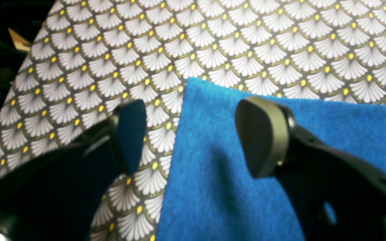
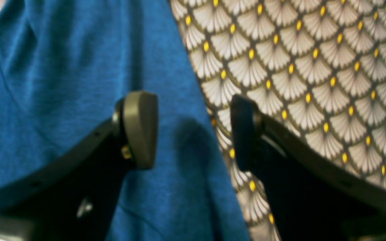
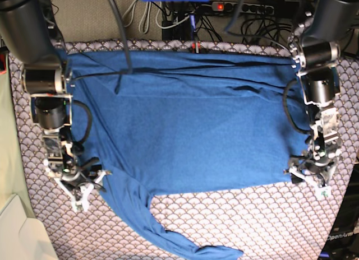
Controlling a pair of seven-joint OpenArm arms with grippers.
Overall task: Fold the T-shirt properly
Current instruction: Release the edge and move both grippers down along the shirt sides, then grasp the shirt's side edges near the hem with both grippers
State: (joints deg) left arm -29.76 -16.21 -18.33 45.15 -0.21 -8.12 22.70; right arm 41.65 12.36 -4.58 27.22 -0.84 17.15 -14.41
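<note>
I log the T-shirt (image 3: 185, 131) spread mid-frame on the patterned cloth (image 3: 252, 221). Left gripper (image 1: 193, 137) released over its corner. Right gripper (image 2: 193, 130) released over its edge.

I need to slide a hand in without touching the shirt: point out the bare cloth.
Bare patterned cloth lies along the near edge, between the T-shirt hem and the trailing sleeve. A narrow strip runs outside the right end effector. The far edge is crowded with cables; both shirt sides hold arms.
</note>
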